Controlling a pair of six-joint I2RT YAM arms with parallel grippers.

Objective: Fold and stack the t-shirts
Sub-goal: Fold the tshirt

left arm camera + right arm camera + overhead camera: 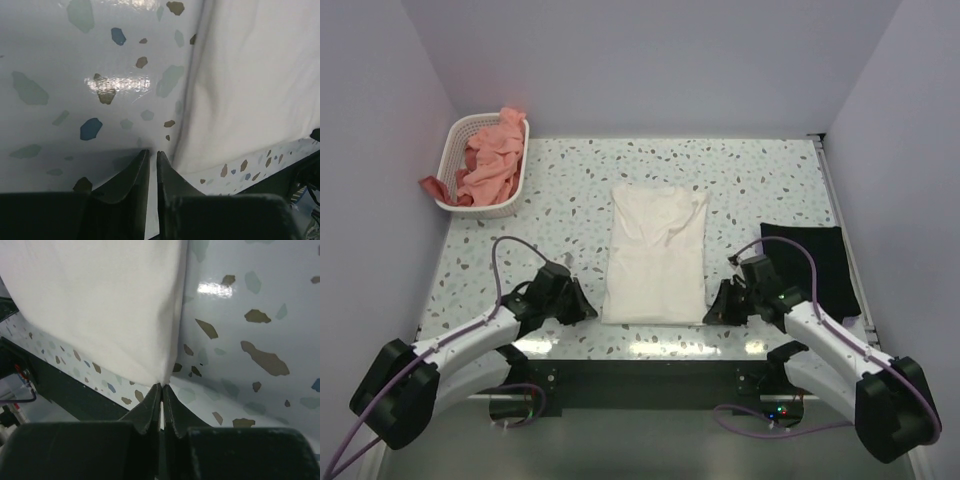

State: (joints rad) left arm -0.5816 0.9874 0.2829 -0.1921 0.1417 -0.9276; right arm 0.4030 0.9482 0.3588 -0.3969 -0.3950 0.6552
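Narrow grips at the near corners of the cream-white t-shirt (655, 250).
The right gripper (161, 386) pinches one corner; the left gripper (153, 152), nearly closed, sits just beside the hem. The shirt lies flat mid-way across the speckled glossy table (770, 190), with plain pale walls (650, 60) around.

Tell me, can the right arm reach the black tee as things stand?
Probably yes: the black tee lies flat right beside the right arm, nothing between. But the right gripper looks pinched on a corner of the cream tee.
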